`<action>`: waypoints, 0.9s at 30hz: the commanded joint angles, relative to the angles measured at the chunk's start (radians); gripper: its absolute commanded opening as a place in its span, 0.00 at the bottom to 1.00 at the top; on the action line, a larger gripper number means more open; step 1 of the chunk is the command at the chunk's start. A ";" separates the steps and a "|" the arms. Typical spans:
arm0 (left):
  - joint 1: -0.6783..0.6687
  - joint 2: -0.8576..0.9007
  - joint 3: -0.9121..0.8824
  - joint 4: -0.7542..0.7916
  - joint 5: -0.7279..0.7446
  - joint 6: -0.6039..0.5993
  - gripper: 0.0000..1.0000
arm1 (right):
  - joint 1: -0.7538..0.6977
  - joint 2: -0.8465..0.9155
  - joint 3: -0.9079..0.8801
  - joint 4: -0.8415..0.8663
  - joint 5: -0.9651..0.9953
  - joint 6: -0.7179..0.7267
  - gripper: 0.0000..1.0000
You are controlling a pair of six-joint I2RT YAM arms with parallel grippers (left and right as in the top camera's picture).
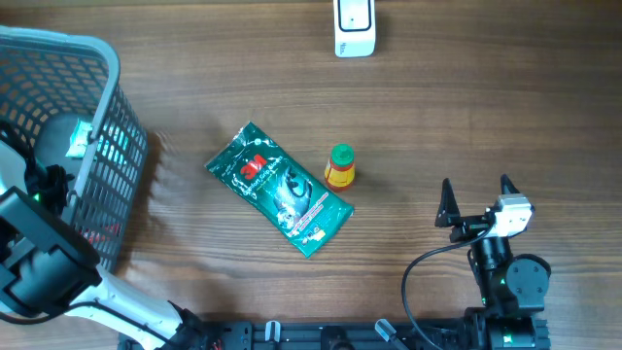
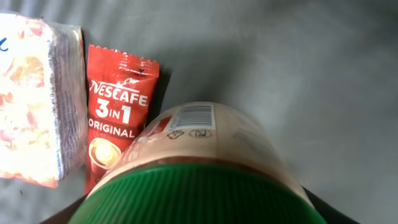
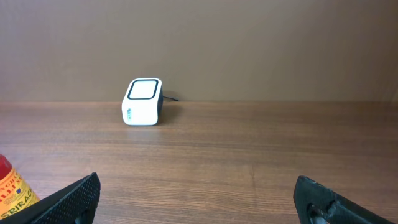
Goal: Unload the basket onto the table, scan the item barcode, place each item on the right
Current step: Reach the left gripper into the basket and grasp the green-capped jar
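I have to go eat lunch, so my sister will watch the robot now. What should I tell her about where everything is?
Left hand: down in the basket, right over a green-lidded jar. Whether it grips the jar can't be seen.
Right hand: open, empty, at the table's right side.
Things: scanner at the far edge; green pouch and small sauce bottle mid-table; a Nescafe sachet beside the jar.
Done: nothing is at the scanner yet.
Left: lift an item out and show its barcode to the scanner.
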 commanded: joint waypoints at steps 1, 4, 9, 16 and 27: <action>0.006 -0.021 -0.005 -0.010 0.096 0.021 0.57 | -0.003 -0.005 -0.001 0.003 -0.008 -0.010 1.00; 0.003 -0.130 0.010 -0.007 0.168 0.092 0.54 | -0.003 -0.005 -0.001 0.003 -0.008 -0.009 1.00; 0.003 -0.369 0.067 -0.009 0.272 0.174 0.56 | -0.003 -0.005 -0.001 0.003 -0.008 -0.010 1.00; -0.043 -0.754 0.072 0.060 0.522 0.177 0.60 | -0.003 -0.005 -0.001 0.003 -0.008 -0.009 1.00; -0.923 -0.723 0.072 0.116 0.418 0.291 0.58 | -0.002 -0.005 -0.001 0.003 -0.008 -0.010 1.00</action>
